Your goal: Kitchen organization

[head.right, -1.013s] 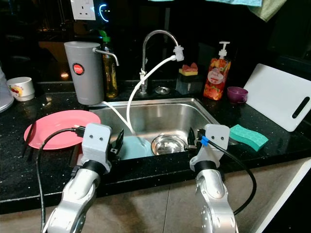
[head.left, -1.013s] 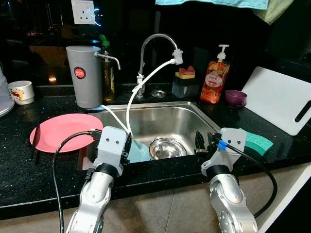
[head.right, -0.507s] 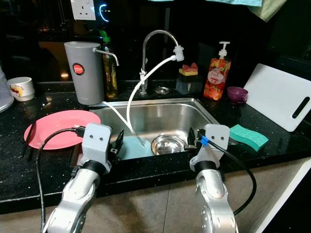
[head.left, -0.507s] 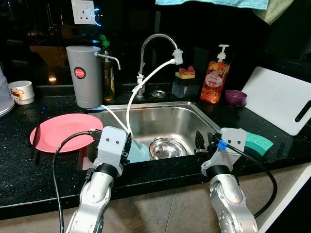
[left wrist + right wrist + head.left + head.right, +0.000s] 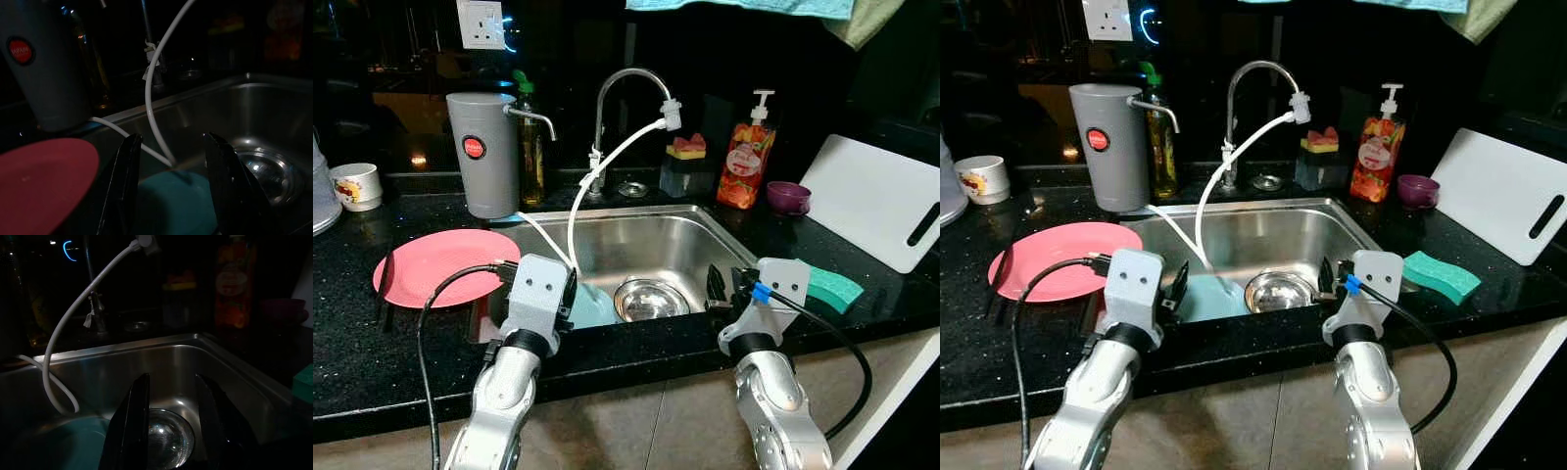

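The round steel bowl (image 5: 649,298) in the sink lies to the left of the open right gripper (image 5: 171,423); the left gripper (image 5: 171,196) gapes too.

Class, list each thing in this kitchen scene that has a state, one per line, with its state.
Left hand: open, empty, at the sink's near edge.
Right hand: open, empty, to the right of the steel bowl.
Steel bowl: upright in the sink.
Pink plate: flat on the counter.
Faucet: no water visible.
Green sponge: lying on the counter.
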Motion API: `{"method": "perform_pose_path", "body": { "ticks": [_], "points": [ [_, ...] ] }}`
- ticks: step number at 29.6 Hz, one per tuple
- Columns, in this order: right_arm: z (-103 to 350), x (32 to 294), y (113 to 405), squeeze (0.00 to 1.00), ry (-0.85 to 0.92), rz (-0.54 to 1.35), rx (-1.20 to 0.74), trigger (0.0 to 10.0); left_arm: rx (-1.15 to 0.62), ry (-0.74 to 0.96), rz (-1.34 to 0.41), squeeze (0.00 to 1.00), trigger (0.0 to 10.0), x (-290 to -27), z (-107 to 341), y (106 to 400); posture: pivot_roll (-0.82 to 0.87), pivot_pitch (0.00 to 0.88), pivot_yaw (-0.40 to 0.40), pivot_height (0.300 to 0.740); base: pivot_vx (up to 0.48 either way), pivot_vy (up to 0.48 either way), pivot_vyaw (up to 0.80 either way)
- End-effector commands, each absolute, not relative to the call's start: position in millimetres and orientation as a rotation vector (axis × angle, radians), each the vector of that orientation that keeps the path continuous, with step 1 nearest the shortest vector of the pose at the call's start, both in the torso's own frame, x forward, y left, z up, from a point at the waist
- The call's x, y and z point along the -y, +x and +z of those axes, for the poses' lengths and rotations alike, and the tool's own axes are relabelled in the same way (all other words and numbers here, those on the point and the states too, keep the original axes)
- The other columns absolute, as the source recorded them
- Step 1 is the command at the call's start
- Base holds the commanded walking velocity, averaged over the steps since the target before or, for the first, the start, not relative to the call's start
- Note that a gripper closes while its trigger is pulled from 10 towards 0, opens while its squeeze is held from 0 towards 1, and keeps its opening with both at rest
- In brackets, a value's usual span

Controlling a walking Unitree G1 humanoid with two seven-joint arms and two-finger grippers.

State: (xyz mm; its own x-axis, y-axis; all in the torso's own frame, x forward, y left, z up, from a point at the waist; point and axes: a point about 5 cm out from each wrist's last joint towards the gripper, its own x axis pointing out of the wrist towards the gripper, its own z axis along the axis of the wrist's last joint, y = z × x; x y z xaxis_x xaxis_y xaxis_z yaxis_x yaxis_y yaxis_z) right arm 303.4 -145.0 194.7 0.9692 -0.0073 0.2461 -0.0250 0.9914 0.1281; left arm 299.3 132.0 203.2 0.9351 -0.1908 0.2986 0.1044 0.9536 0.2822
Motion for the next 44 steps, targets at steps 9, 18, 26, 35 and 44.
{"method": "perform_pose_path", "body": {
  "ticks": [9,18,26,35,44],
  "points": [
    [194,148,303,0.0,0.126,-0.006,0.249,10.0,0.245,0.572,-0.402,0.0,10.0,-164,220,290,0.1,0.012,-0.054,0.74,0.0,0.0,0.0],
    [192,149,301,0.0,0.126,-0.012,0.244,10.0,0.116,0.958,-0.2,0.05,10.0,-207,234,304,0.1,0.02,-0.055,0.74,0.0,0.0,0.0],
    [192,149,302,0.0,0.127,-0.008,0.242,10.0,0.071,1.04,-0.072,1.0,10.0,-227,246,308,0.11,0.019,-0.057,0.74,0.0,0.0,0.0],
    [192,147,302,0.0,0.13,-0.002,0.242,10.0,0.009,0.341,0.347,0.0,10.0,-285,264,322,0.11,0.02,-0.057,0.74,0.0,0.0,0.0],
    [191,147,301,0.0,0.132,-0.005,0.238,10.0,-0.125,0.23,0.384,0.0,10.0,-321,243,322,0.11,0.022,-0.054,0.74,0.0,0.0,0.0]
  ]
}}
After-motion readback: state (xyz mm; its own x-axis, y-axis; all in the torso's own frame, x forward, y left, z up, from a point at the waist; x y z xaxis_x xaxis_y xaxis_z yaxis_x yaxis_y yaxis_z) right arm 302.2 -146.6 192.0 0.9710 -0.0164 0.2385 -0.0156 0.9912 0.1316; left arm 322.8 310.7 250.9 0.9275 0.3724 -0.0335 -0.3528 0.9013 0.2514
